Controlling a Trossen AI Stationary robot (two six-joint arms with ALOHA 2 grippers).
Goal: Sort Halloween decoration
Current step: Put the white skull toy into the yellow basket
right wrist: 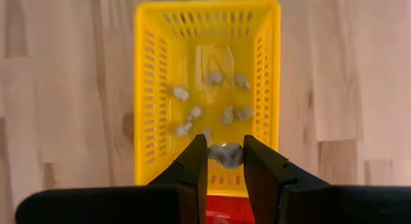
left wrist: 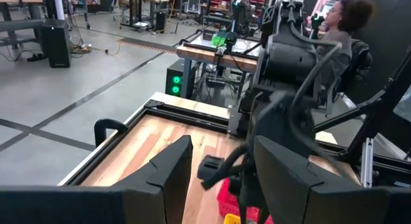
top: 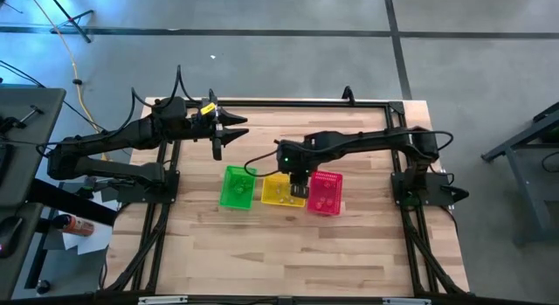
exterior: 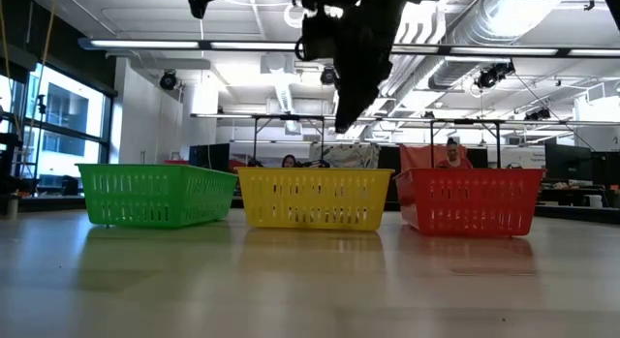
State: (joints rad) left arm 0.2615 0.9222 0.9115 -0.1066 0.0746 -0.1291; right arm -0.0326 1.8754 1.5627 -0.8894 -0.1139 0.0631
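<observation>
The right tool (right wrist: pixel 225 161), pinching a tiny pale grey trinket (right wrist: pixel 227 155) above the yellow slotted plastic basket (right wrist: pixel 149 108), hangs close to its near rim, so a release here might bounce off onto the bench.

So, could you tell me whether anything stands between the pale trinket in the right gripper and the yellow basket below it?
Nothing visible does. The right gripper holds the pale trinket directly above the open yellow basket, where other pale trinkets already lie.

No text, label, brand, number or sign can be read in any view. Neither the baskets, the arms, the table nor the room behind them shows legible writing.
</observation>
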